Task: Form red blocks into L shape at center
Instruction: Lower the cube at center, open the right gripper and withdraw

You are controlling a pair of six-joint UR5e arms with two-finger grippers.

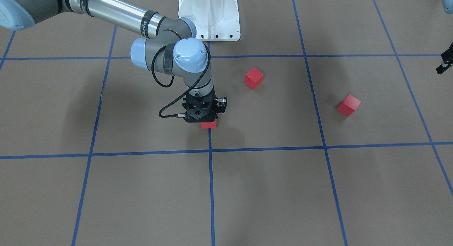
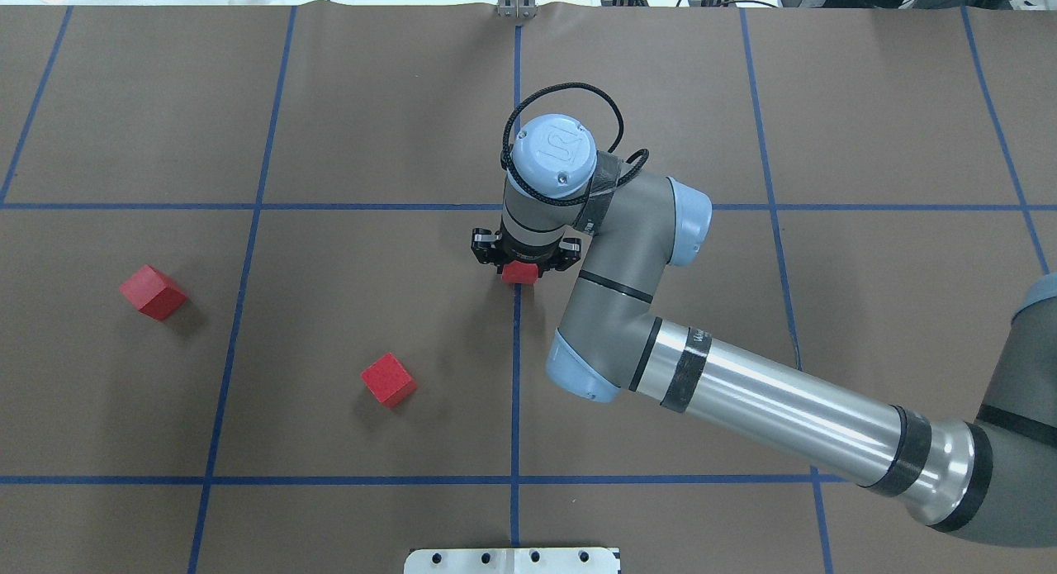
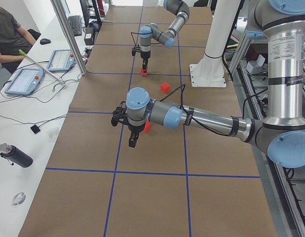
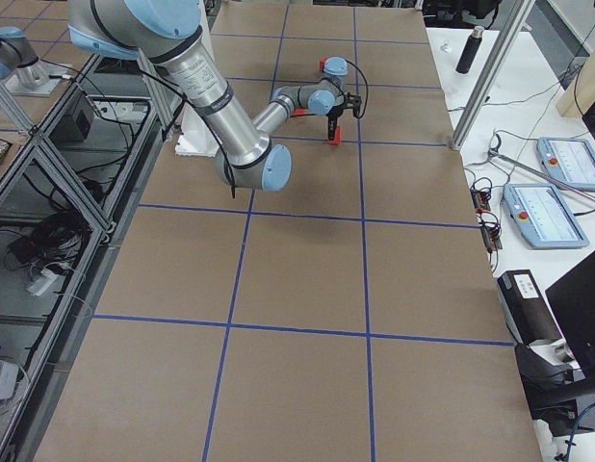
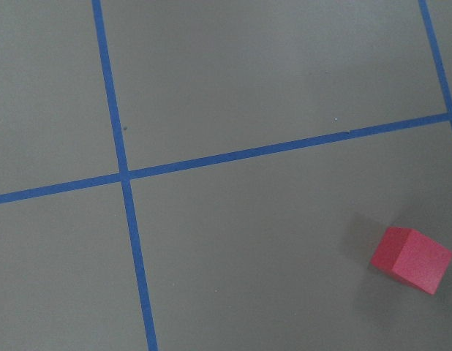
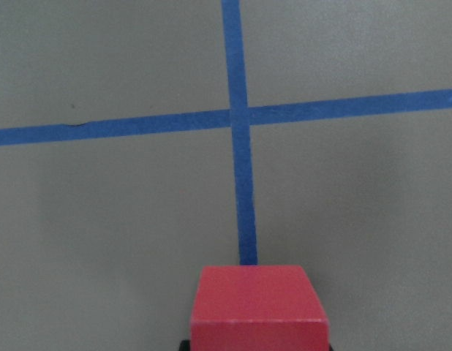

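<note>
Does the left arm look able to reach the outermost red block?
Probably yes. The outermost red block sits alone in the open, the left pincer hovers close by, and the right arm is well away from it.

Blue-taped brown table [image 2: 372, 103] carries two separate red blocks [image 2: 154, 291] [image 2: 388, 379] and a third block [image 2: 519, 272], apparently on the centre line [image 2: 515, 409].

Bright, even light; soft shadows beside red blocks [image 2: 388, 379]; sharp focus.

Only a UR logo reads, on the right arm's blue wrist cap [image 2: 552, 149].
</note>
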